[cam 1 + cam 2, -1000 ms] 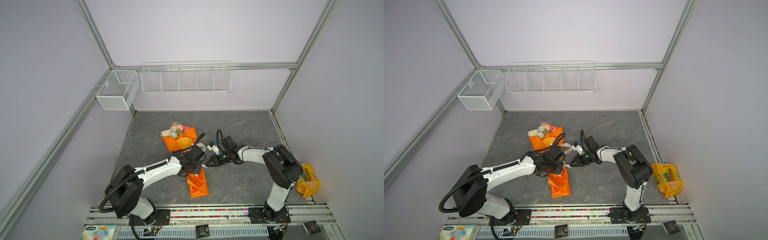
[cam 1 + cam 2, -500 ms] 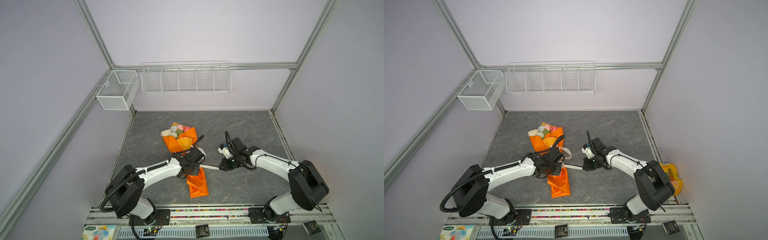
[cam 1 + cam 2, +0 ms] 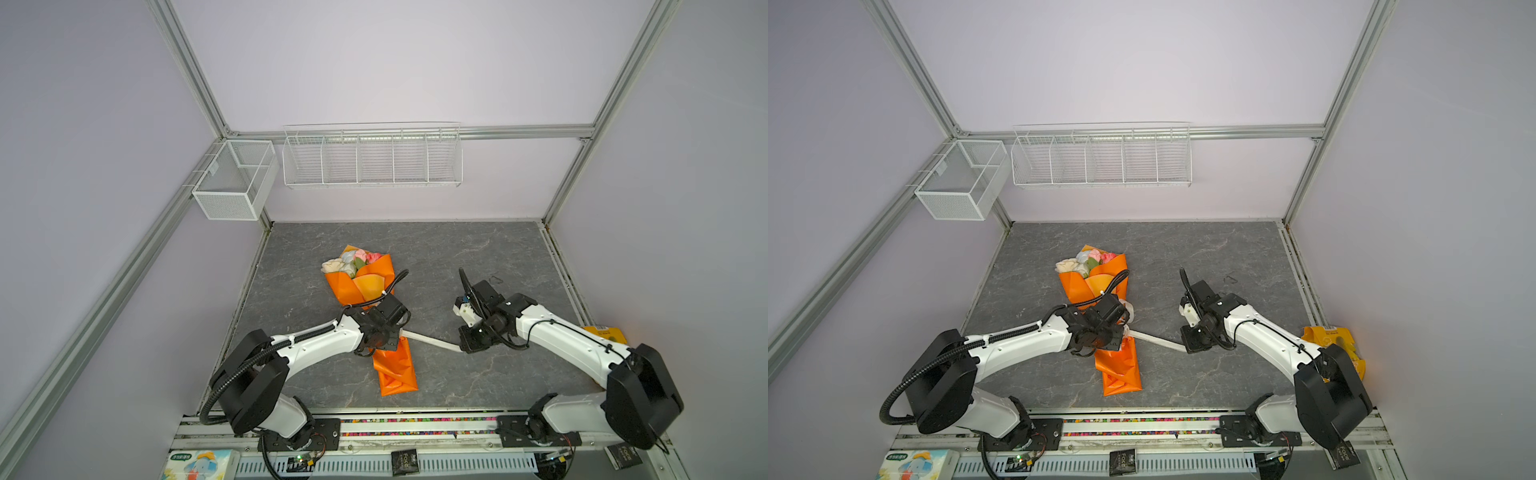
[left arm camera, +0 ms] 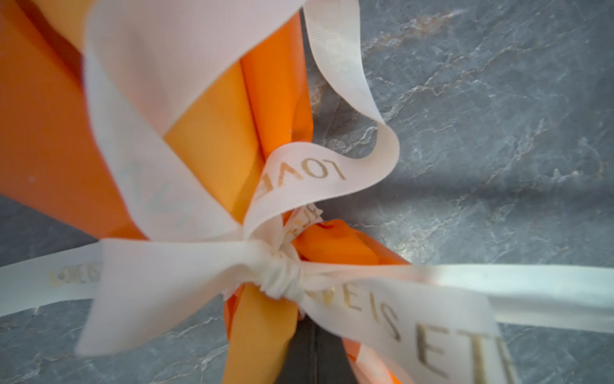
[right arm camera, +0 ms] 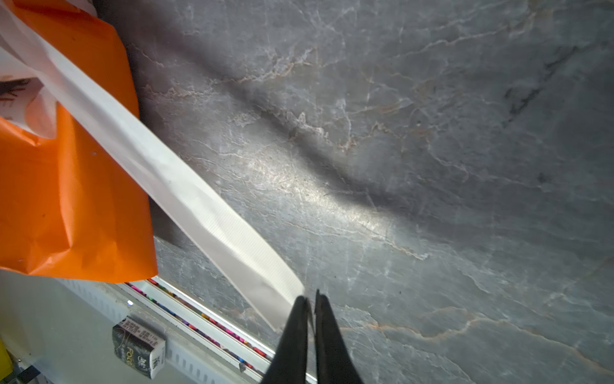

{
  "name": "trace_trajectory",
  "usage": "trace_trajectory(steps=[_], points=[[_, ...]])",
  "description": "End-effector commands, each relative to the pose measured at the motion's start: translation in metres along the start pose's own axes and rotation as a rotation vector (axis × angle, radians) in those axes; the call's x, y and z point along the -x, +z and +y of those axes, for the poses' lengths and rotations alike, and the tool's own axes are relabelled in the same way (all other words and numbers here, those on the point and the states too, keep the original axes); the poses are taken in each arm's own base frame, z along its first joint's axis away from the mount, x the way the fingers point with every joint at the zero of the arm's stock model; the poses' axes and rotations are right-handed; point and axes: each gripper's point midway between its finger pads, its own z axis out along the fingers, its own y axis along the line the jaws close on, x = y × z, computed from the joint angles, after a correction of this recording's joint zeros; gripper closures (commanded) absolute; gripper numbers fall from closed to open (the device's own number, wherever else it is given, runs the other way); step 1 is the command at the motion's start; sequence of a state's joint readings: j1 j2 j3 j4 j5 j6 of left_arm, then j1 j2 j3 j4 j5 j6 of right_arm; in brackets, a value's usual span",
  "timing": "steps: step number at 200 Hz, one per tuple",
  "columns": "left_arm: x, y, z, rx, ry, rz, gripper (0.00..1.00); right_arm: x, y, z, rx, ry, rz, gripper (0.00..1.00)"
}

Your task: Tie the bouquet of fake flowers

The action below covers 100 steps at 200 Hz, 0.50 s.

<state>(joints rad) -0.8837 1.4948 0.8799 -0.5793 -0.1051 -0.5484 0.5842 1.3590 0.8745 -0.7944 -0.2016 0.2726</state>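
The bouquet of fake flowers (image 3: 353, 262) (image 3: 1088, 259) lies on the grey table in an orange wrap (image 3: 395, 370) (image 3: 1119, 372). Its pink and cream heads point to the back. A cream lettered ribbon is knotted (image 4: 282, 276) round the wrap's waist. My left gripper (image 3: 384, 338) (image 3: 1106, 332) (image 4: 314, 329) sits right at that knot and is shut. Ribbon and paper hide its tips. One ribbon tail (image 3: 428, 340) (image 3: 1154, 340) (image 5: 199, 206) runs straight, off the table, to my right gripper (image 3: 467, 347) (image 3: 1190, 347) (image 5: 310, 296), which is shut on its end.
A wire rack (image 3: 372, 158) and a mesh box (image 3: 232, 183) hang on the back walls. A yellow bag (image 3: 602, 332) lies past the table's right edge. A tissue pack (image 3: 199, 463) sits front left by the base rail (image 5: 199, 316).
My right gripper has drawn away from the left one, to the right and slightly forward. The ribbon tail is now stretched straight. The left gripper has stayed at the knot.
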Motion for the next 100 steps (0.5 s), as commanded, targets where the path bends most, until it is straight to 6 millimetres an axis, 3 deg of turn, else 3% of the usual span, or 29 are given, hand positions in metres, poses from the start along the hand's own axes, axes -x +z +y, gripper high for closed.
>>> trace_trajectory(steps=[1, 11, 16, 31, 48, 79, 100], points=[[0.021, -0.026, -0.033, -0.171, 0.05, -0.049, 1.0, 0.013, -0.013, 0.01, 0.025, -0.021, -0.052, 0.87], [0.026, -0.047, -0.055, -0.293, 0.083, -0.067, 1.0, 0.02, -0.018, 0.012, 0.021, -0.027, -0.071, 0.66], [0.029, -0.059, -0.063, -0.345, 0.097, -0.079, 1.0, 0.025, -0.021, 0.012, 0.011, -0.028, -0.086, 0.61], [0.032, -0.091, -0.077, -0.46, 0.102, -0.118, 1.0, 0.043, -0.033, 0.016, 0.012, -0.025, -0.158, 0.6], [0.026, -0.112, -0.076, -0.512, 0.088, -0.142, 1.0, 0.064, -0.046, 0.041, 0.128, -0.049, -0.237, 0.54], [-0.003, -0.12, -0.062, -0.563, 0.001, -0.138, 0.93, 0.092, -0.046, 0.077, 0.307, -0.028, -0.271, 0.52], [-0.024, -0.133, -0.076, -0.751, -0.002, -0.125, 0.83, 0.101, -0.044, 0.101, 0.416, -0.044, -0.275, 0.51]])
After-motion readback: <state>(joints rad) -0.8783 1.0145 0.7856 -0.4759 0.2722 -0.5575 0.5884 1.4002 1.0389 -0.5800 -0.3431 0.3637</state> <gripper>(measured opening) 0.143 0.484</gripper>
